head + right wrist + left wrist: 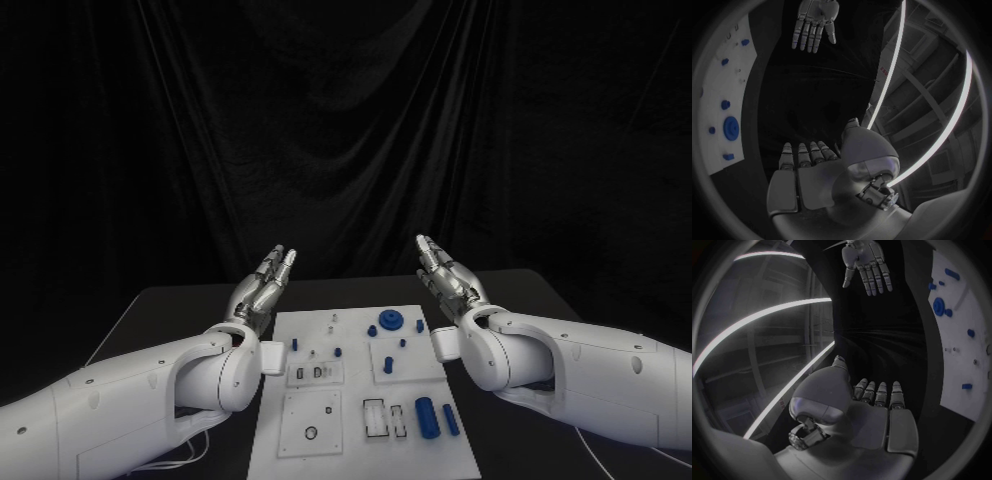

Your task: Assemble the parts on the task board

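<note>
Now both my silver left hand (264,283) and right hand (449,275) hover open and empty above the white task board's (325,440) far end. Its small blue plastic parts (427,416) look light, rigid, slippery; I'd pinch their sides.

Robotics lab staging: black curtain (346,130) hanging at 12 o'clock, black table (173,300) carrying the white task board (361,400).

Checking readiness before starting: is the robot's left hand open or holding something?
Open: the silver left hand holds nothing, fingers straight, raised beside the white task board.
</note>
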